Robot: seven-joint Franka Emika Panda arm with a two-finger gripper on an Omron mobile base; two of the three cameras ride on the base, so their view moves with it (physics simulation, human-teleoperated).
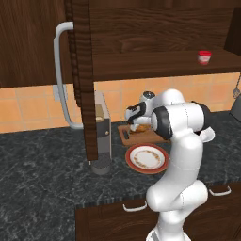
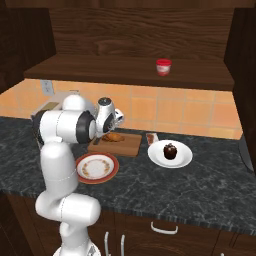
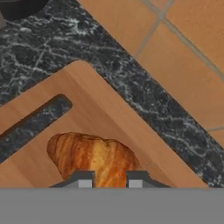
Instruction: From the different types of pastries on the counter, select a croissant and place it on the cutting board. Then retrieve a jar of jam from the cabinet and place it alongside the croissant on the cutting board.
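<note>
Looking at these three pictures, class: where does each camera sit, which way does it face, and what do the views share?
Left base view: behind the arm's left, facing the cabinet; arm at lower right.
Right base view: behind its right, facing the jar of jam; arm at lower left.
Hand view: on the hand, looking along the gripper.
All share the croissant on the cutting board.

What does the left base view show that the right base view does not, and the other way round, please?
Left base view alone: the cabinet door swung open with its pale bar handle, and a grey appliance standing behind it.

Right base view alone: a white plate carrying a dark pastry, with a small tray beside it.

Both: the jar of jam on the shelf, the croissant on the cutting board, the red-rimmed plate, and the gripper at the croissant.
</note>
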